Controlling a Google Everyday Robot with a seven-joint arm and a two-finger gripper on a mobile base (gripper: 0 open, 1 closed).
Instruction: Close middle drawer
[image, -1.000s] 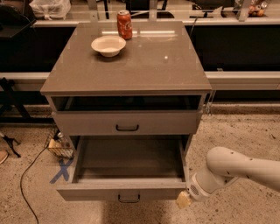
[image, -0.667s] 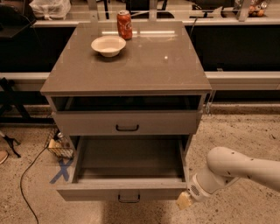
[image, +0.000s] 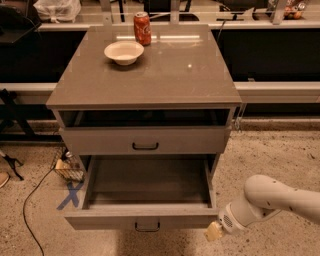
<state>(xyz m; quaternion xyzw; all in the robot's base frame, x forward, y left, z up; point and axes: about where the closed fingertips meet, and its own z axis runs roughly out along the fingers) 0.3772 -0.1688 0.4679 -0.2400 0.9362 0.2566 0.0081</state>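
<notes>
The middle drawer (image: 142, 218) is pulled far out of the grey-beige cabinet. Its low front panel carries a small black bar handle (image: 147, 228), and its long box (image: 150, 180) is empty. Above it sits the taller-fronted drawer (image: 145, 140) with a wider handle. My gripper (image: 215, 231) is at the end of the white arm (image: 272, 200), low on the right. It is just beside the right end of the middle drawer's front panel. The lowest drawer is hidden under the open one.
A white bowl (image: 124, 52) and a red soda can (image: 142, 28) stand on the cabinet top (image: 165, 75). A black cable (image: 30, 200), a small object (image: 67, 167) and a blue X mark (image: 70, 195) lie on the floor at the left.
</notes>
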